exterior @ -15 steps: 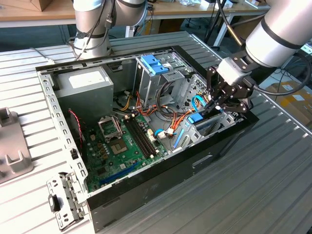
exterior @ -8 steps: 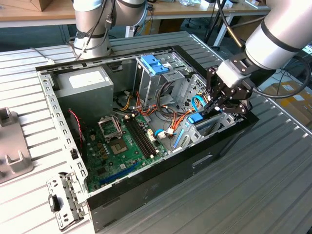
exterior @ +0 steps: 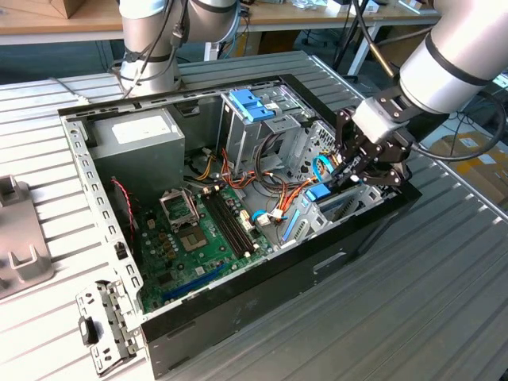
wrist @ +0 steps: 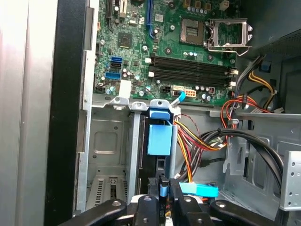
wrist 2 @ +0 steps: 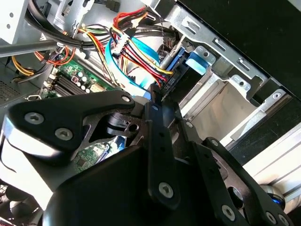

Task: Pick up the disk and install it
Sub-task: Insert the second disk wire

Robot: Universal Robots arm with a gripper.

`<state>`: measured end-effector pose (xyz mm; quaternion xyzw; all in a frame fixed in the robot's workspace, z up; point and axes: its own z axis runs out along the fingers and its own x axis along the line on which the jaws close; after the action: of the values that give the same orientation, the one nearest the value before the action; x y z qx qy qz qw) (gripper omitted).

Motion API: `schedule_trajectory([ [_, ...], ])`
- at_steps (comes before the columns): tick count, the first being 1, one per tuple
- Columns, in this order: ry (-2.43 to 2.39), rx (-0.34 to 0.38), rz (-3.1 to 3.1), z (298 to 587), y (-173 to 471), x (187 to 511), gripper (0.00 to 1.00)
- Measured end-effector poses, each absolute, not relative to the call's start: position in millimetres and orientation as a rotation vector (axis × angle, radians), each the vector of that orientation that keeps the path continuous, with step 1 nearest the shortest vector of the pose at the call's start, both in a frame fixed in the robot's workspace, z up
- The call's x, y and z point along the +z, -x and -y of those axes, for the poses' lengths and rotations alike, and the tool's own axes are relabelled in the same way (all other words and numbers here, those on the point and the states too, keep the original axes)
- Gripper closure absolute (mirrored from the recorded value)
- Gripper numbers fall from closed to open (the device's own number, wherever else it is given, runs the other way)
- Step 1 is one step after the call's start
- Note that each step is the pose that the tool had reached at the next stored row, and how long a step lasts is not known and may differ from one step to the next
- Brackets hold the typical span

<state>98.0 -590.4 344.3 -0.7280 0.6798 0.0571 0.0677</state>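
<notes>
My gripper [exterior: 355,171] is down inside the computer case [exterior: 238,317], fingers part open at the blue-framed disk [wrist: 159,139], which stands on edge in the bay beside the motherboard [wrist: 169,47]

Your disk [wrist: 159,136] is standing on edge in the drive bay at the case's front corner, its light-blue frame facing up in the first wrist view, with the blue tab at its end sitting just short of the motherboard. In the exterior view, its blue end [exterior: 318,193] is showing just beside the black fingers.
</notes>
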Motion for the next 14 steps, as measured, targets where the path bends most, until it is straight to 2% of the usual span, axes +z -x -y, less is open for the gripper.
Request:
schedule_trajectory([
  [2,2.193,0.173,-2.048,590.4,-98.1,358.7,0.76],
  [6,2.186,0.187,-2.041,590.4,-98.2,362.5,0.76],
  [7,2.184,0.199,-2.04,590.4,-98.7,362.0,0.78],
  [8,2.185,0.208,-2.043,590.4,-100.3,359.4,0.89],
  [14,2.19,0.226,-2.052,590.4,-104.5,349.5,0.89],
])
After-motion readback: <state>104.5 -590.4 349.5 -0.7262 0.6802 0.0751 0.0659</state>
